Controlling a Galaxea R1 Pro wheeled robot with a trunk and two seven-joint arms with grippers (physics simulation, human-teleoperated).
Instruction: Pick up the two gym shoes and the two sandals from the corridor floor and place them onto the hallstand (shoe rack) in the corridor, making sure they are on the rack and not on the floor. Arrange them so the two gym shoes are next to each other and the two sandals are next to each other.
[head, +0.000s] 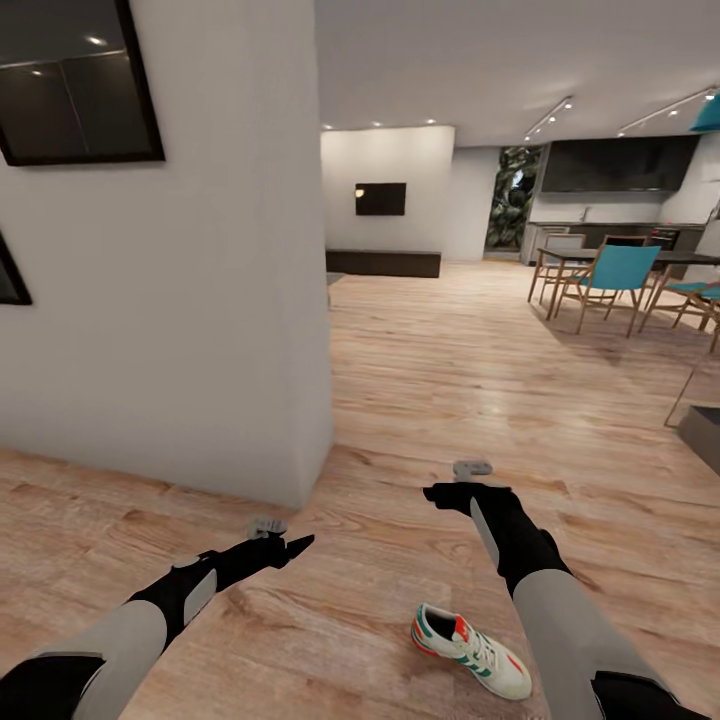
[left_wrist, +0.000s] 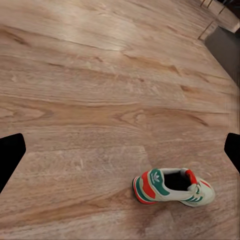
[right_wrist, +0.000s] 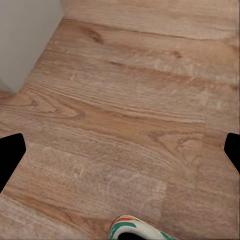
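One gym shoe (head: 470, 652), white with green stripes and a red-orange heel, lies alone on the corridor floor (head: 400, 400) between my two arms, close to my base. It also appears in the left wrist view (left_wrist: 172, 187) and partly in the right wrist view (right_wrist: 140, 229). My left gripper (head: 292, 547) hangs open above the planks, left of the shoe. Beyond the shoe, my right gripper (head: 442, 492) is open too, with nothing between its fingers (right_wrist: 11, 157). The second gym shoe, the sandals and the hallstand are out of view.
A white wall corner (head: 300, 400) juts out close ahead on the left. Wood flooring runs on into a room with a dining table and blue chairs (head: 620, 275) at the far right. A dark low object (head: 702, 432) sits at the right edge.
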